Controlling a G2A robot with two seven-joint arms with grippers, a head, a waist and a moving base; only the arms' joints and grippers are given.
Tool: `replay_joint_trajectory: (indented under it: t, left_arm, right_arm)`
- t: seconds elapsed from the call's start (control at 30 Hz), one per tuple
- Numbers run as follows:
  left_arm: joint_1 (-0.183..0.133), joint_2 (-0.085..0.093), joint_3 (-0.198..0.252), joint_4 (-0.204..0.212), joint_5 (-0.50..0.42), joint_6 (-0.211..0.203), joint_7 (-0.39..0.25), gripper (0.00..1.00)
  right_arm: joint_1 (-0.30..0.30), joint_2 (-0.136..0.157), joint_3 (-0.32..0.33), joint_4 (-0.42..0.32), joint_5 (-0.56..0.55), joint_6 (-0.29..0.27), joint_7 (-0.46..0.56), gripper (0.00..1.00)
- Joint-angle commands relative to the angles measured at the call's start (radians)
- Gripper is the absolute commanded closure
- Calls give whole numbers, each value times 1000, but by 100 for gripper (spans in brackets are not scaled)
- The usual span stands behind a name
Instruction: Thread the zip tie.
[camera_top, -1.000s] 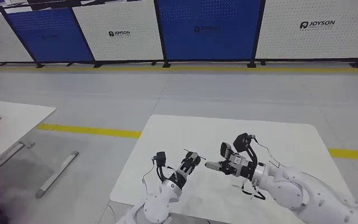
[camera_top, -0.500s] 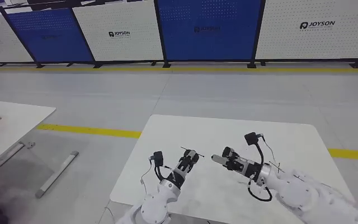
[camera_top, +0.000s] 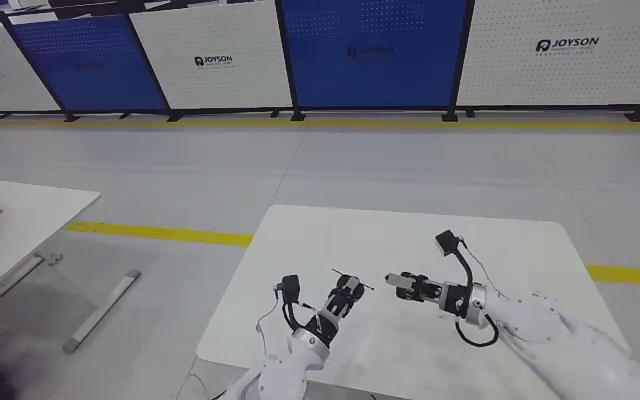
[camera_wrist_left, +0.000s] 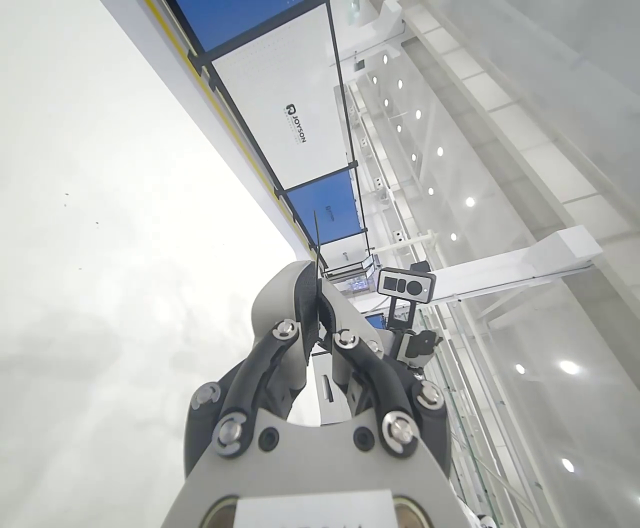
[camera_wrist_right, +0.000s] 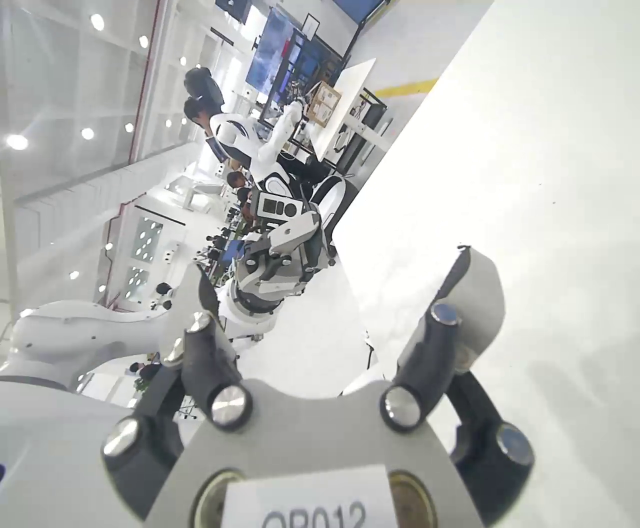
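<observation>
Black, thin zip tie (camera_wrist_left: 316, 235) pinched in L gripper (camera_wrist_left: 315, 284).

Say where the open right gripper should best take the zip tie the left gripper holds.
Probably the bare strap of the zip tie sticking out past the shut left gripper. The right gripper faces it, open, so come straight across from that side, closing across the thin strap.

One zip tie (camera_wrist_left: 316, 239), two hands (camera_top: 349, 286) (camera_top: 393, 282), one table (camera_top: 420, 235)
</observation>
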Motion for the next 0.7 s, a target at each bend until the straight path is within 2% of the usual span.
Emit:
replay_joint_trajectory:
  t: [0.0, 0.43, 0.53, 0.6, 0.67]
  left_arm:
    - [0, 0, 0, 0, 0, 0, 0, 100]
    - [-6, -5, 1, 5, -20, 2, -15, 100]
    - [-11, -9, 3, 8, -27, 10, -12, 100]
    - [-11, -9, 3, 8, -27, 10, -12, 100]
    - [-11, -9, 3, 8, -27, 10, -12, 100]
  right_arm:
    - [0, 0, 0, 0, 0, 0, 0, 0]
    - [-11, -2, 4, 1, 13, 7, 8, 0]
    - [-16, -11, 20, 46, 73, 0, 57, 0]
    - [5, -27, 16, 113, 117, 52, 105, 0]
    - [9, -30, 15, 119, 125, 54, 111, 0]
